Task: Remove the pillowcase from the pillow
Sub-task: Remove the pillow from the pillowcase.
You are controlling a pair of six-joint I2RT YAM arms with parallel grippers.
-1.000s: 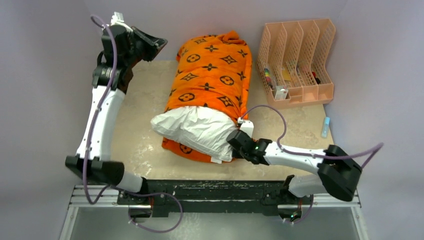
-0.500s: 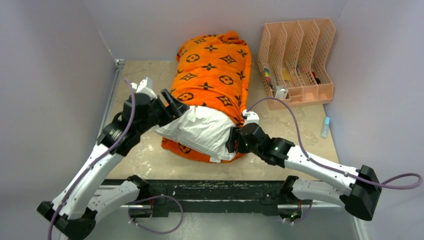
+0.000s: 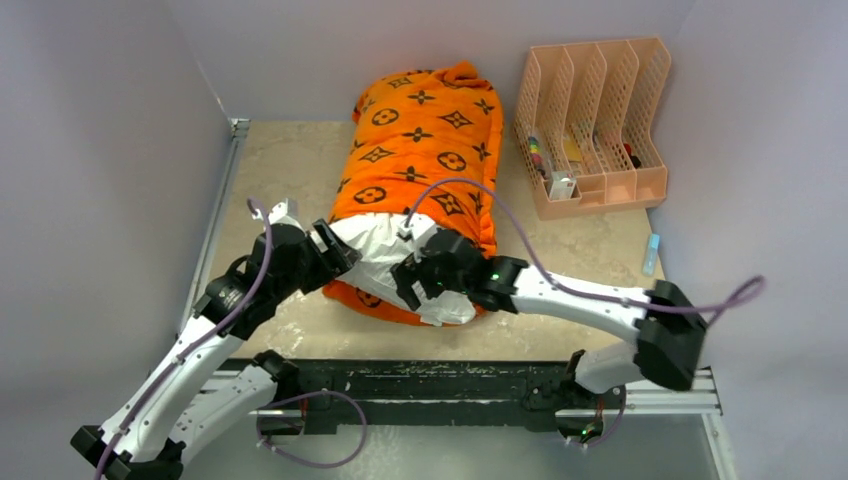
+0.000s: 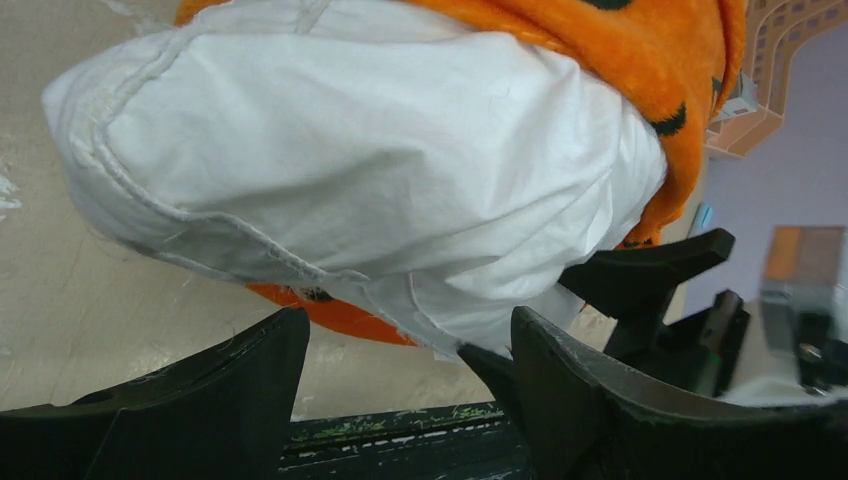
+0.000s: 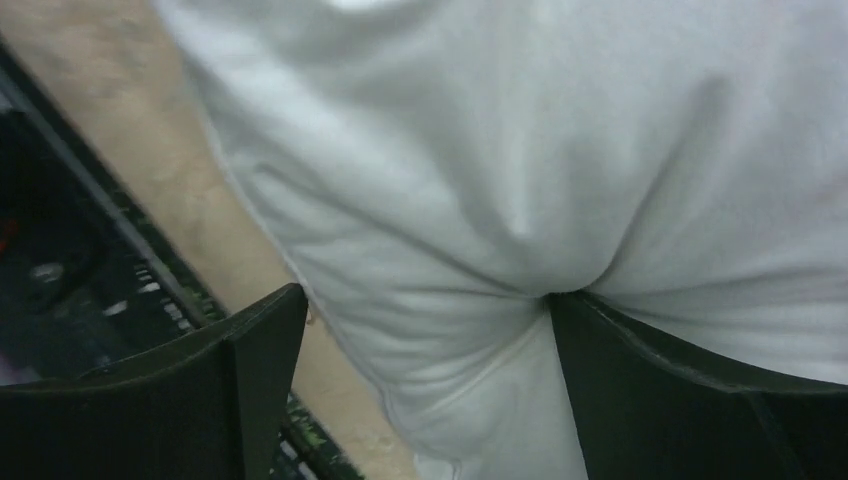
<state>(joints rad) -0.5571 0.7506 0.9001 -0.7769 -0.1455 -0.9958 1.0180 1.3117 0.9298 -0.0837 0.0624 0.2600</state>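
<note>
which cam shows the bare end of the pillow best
Left wrist: the pillow end fills the frame, seams and the pillowcase edge visible. Top external shows it small and partly hidden. Right wrist shows only blurred white fabric up close.

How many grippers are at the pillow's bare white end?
2. Left gripper, open, hovers above the pillow's left end. Right gripper, open, is at its near end, one finger denting the fabric.

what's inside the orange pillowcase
The white pillow; its near end sticks out of the pillowcase. The rest is covered by orange fabric, so anything else inside cannot be seen.
</note>
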